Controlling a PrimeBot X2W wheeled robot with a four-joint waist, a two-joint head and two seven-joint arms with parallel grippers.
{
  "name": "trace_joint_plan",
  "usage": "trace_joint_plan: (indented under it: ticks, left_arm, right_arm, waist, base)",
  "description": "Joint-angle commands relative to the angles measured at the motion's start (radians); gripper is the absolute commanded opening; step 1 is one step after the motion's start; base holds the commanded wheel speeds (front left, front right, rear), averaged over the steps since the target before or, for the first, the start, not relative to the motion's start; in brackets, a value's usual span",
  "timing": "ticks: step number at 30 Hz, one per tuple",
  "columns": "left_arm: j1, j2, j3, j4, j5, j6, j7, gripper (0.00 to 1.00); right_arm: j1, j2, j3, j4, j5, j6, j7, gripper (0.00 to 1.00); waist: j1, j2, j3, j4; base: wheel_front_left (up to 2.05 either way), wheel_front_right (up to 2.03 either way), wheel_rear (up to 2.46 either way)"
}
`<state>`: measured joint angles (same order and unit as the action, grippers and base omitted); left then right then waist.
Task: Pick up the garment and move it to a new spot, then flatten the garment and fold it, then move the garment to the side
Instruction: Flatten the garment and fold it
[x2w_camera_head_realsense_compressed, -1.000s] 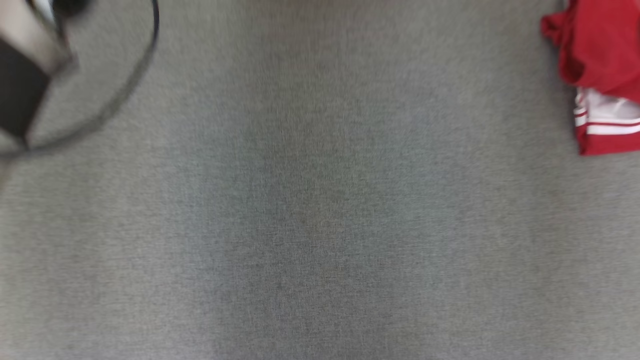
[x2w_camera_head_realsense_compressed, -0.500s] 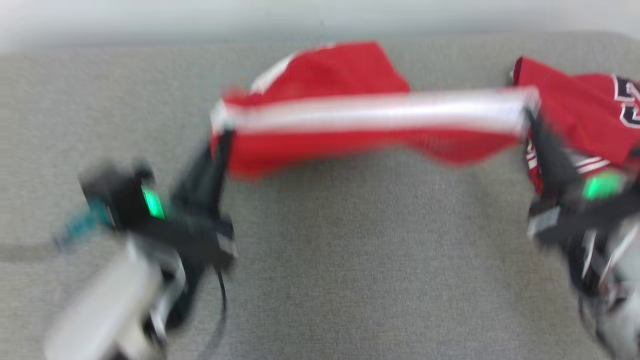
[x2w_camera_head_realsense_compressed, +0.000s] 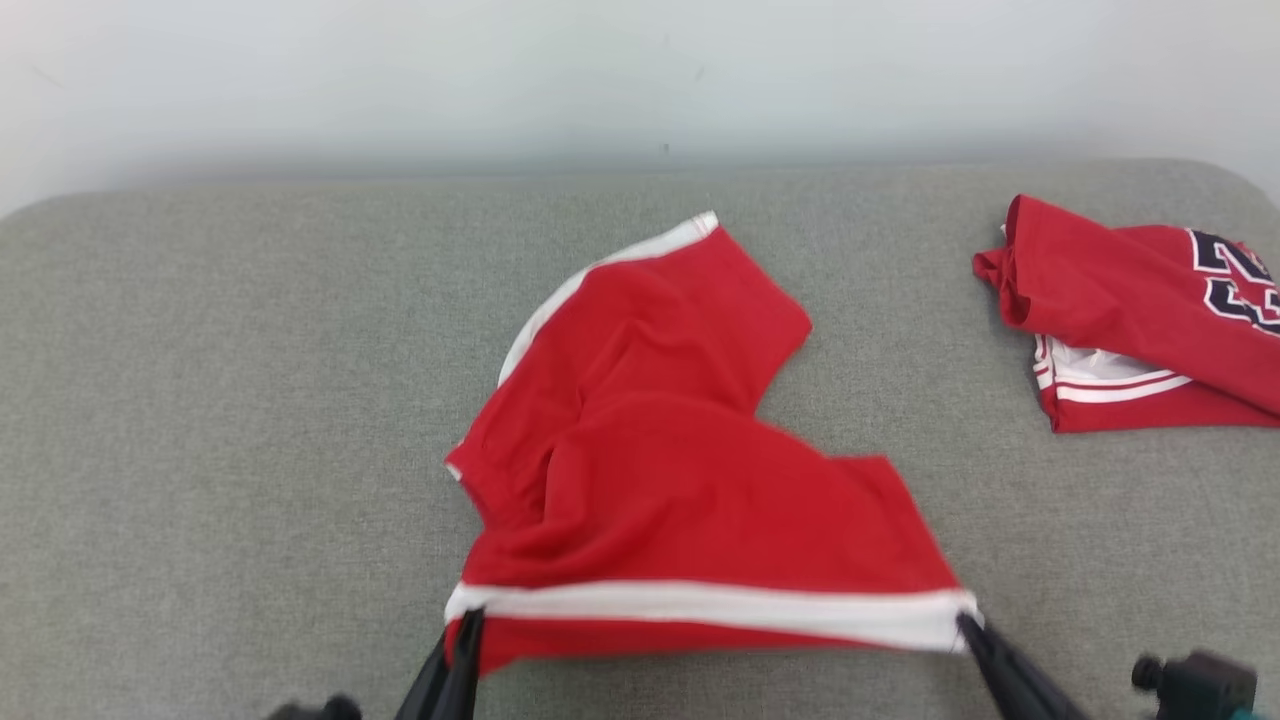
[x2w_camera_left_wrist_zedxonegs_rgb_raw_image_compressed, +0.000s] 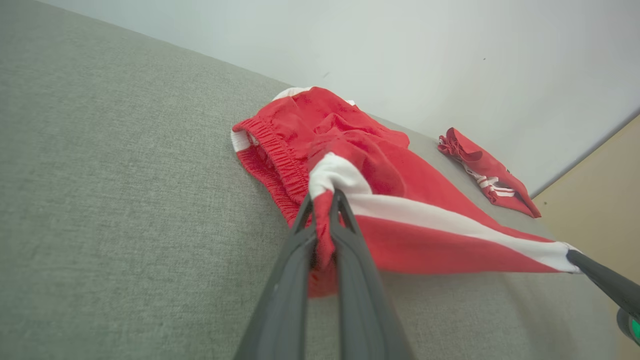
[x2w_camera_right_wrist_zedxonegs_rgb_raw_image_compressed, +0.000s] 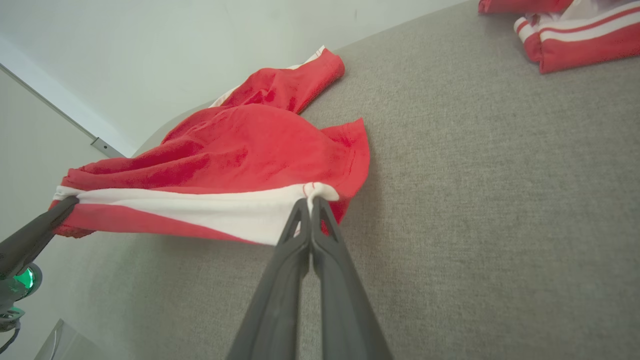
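Head view: red shorts (x2w_camera_head_realsense_compressed: 690, 470) lying mid grey surface (x2w_camera_head_realsense_compressed: 200, 400), white-striped near edge stretched taut, corners pinched by left pincer (x2w_camera_head_realsense_compressed: 467, 620) and right pincer (x2w_camera_head_realsense_compressed: 966, 623), both clamped on cloth.

Folded red jersey (x2w_camera_head_realsense_compressed: 1120, 300) bears dark numerals, cut off; not fully readable.

Red shorts (x2w_camera_head_realsense_compressed: 650, 480) (white stripe) — near edge taut, aloft; rest rumpled

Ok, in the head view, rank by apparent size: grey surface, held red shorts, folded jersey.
1. grey surface, largest
2. red shorts
3. folded jersey, smallest, though the frame edge cuts it off
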<state>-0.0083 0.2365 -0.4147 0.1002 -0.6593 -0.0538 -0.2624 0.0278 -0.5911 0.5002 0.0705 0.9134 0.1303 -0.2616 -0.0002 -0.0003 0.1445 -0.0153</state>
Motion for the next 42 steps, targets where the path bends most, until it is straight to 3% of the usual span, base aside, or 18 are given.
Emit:
trace_joint_plan:
  ticks: [1,5,9,18,26,31,42]
  left_arm:
    - [0.034,-0.028,0.031,0.007,0.023,-0.013,-0.003,0.00]
    - [0.107,-0.083,0.081,0.063,0.124,-0.057,-0.003,0.00]
    - [0.125,-0.125,0.102,0.097,0.175,-0.073,-0.003,0.00]
    - [0.081,-0.140,0.113,0.017,0.201,-0.077,-0.003,0.00]
    - [-0.053,-0.107,0.072,-0.005,0.159,-0.076,-0.003,0.00]
    - [-0.162,-0.104,0.051,0.038,0.122,-0.076,-0.003,0.00]
    - [-0.408,-0.126,0.000,0.219,0.076,-0.076,-0.003,0.00]
  right_arm:
    - [0.022,-0.004,0.005,0.000,-0.011,0.001,-0.004,0.00]
    - [0.062,-0.002,0.023,0.023,-0.038,0.001,-0.004,0.00]
    - [0.066,0.014,0.011,0.033,-0.053,0.001,-0.004,0.00]
    - [-0.022,-0.013,-0.027,-0.003,-0.099,0.001,-0.004,0.00]
    - [-0.263,-0.082,0.011,0.048,-0.069,0.001,0.014,0.00]
    - [-0.433,-0.093,0.065,0.125,-0.053,0.001,0.055,0.00]
    - [-0.882,-0.025,0.267,0.448,-0.010,0.001,0.110,0.00]
  waist:
    - [0.0002,0.0003,-0.013,0.001]
    - [0.0002,0.0003,-0.029,0.006]
    - [0.0002,0.0003,-0.043,0.011]
    - [0.0002,0.0003,-0.044,0.025]
    - [0.0002,0.0003,0.005,0.074]
    - [0.0002,0.0003,0.046,0.103]
    - [0.0002,0.0003,0.158,0.185]
  base:
    - [0.00,0.00,0.00]
    - [0.00,0.00,0.00]
    - [0.00,0.00,0.00]
    - [0.00,0.00,0.00]
    - [0.00,0.00,0.00]
    - [0.00,0.00,0.00]
    - [0.00,0.00,0.00]
